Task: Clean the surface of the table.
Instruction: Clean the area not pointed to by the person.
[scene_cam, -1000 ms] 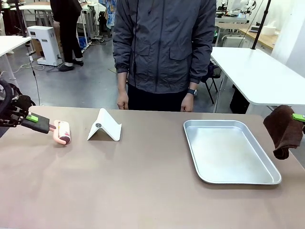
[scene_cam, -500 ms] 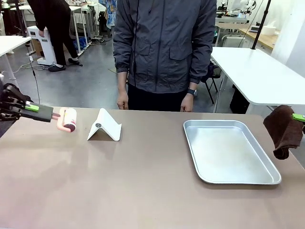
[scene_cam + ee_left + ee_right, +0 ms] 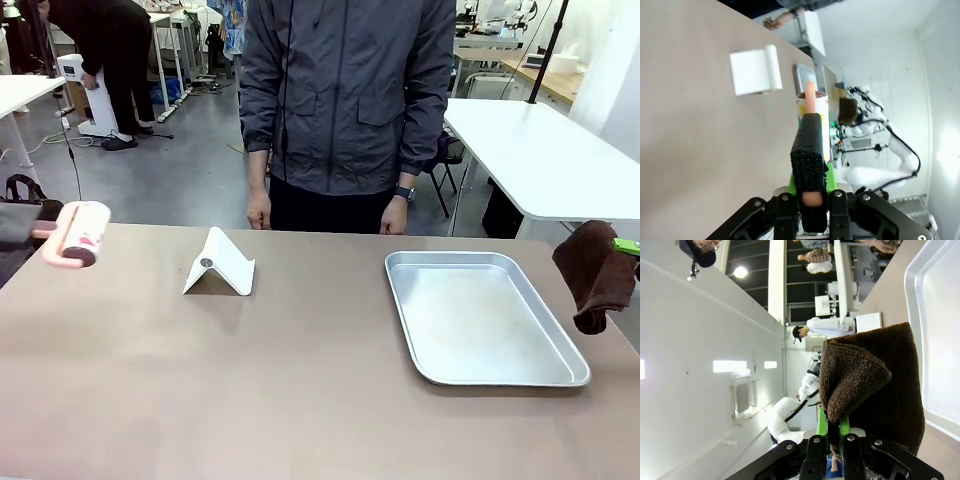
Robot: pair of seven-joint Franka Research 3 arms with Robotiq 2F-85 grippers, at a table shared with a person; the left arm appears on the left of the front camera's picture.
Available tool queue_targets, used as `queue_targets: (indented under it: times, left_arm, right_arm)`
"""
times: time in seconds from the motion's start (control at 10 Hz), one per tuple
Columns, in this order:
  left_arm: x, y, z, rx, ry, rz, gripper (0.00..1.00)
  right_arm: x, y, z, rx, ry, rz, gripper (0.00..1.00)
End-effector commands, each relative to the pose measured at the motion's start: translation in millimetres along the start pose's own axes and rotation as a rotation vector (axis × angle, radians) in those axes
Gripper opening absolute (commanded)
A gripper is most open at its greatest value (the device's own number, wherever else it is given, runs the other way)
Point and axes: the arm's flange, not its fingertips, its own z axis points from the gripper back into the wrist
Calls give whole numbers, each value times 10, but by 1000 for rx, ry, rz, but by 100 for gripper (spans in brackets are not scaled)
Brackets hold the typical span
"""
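Bench (image 3: 300,380): tan top fills the foreground, no visible debris. Lint roller (image 3: 78,235) held above its left edge, left gripper (image 3: 811,175) jaws clamped on the handle. Right gripper (image 3: 832,435) jaws clamped on brown cloth (image 3: 595,275) hanging at the right edge. Neither appears to touch the top; wiping seemingly pending.

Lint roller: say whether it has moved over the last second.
Yes. The lint roller has moved left and upward, away from the white stand, which stayed put, out to the left edge of the table.

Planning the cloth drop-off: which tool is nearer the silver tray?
Right. The right tool, gripping the brown cloth, hangs just right of the tray; the left tool, gripping the lint roller, sits far left, across the table.
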Motion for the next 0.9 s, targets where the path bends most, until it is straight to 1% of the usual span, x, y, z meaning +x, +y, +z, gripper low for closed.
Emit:
queue_targets:
  times: [0.0,0.1,0.3,0.4,0.5,0.6,0.8]
  left_arm:
    - [-313,179,220,-76,9,-55,22]
    - [-411,320,312,-106,13,-51,22]
    - [-494,534,404,-119,28,-22,22]
    - [-486,584,411,-111,1,3,22]
    - [-473,623,422,-96,2,16,22]
    - [-565,586,359,-102,4,7,22]
    - [-565,586,359,-102,4,7,22]
  right_arm:
    - [15,66,4,19,-4,-15,10]
    - [15,66,4,19,-4,-15,10]
    - [15,66,4,19,-4,-15,10]
    - [15,66,4,19,-4,-15,10]
    - [15,66,4,19,-4,-15,10]
    - [15,66,4,19,-4,-15,10]
    - [15,66,4,19,-4,-15,10]
